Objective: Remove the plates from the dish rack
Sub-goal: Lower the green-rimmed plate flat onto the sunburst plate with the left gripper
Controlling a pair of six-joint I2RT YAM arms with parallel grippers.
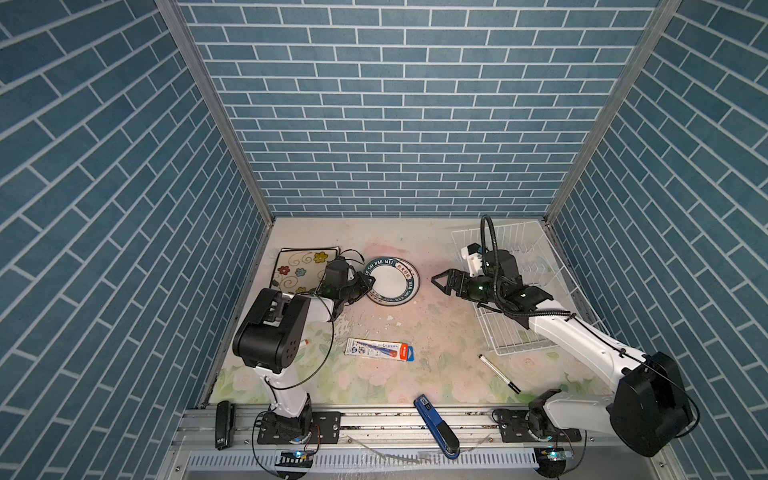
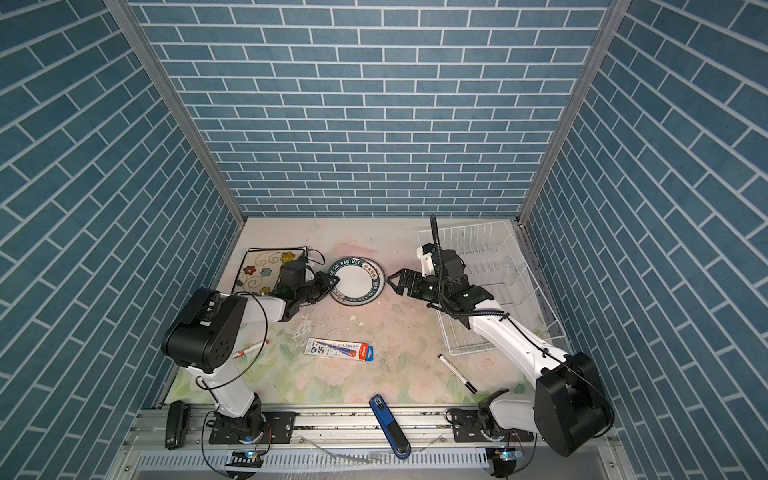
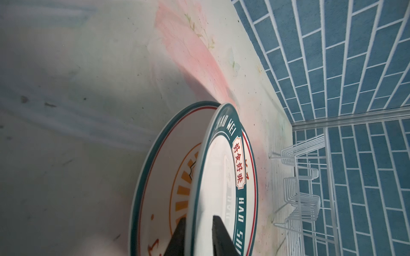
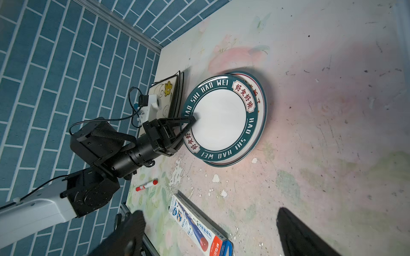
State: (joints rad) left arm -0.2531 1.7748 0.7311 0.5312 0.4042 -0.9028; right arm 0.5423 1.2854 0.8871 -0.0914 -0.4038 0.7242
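Left gripper (image 3: 198,219), narrow, straddles the teal-rimmed plate (image 4: 219,117) — grip uncertain; right gripper (image 1: 441,282) gapes wide. Pulling back snagged could drag it off the lower plate (image 3: 166,177).

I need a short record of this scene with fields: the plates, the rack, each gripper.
round plates: lettered plate lies on second round plate
square plate: flowered plate, left of the round ones
dish rack: no plate visible inside; partly hidden by right arm
left gripper: jaws astride the lettered plate's rim
right gripper: open, empty, between rack and round plates
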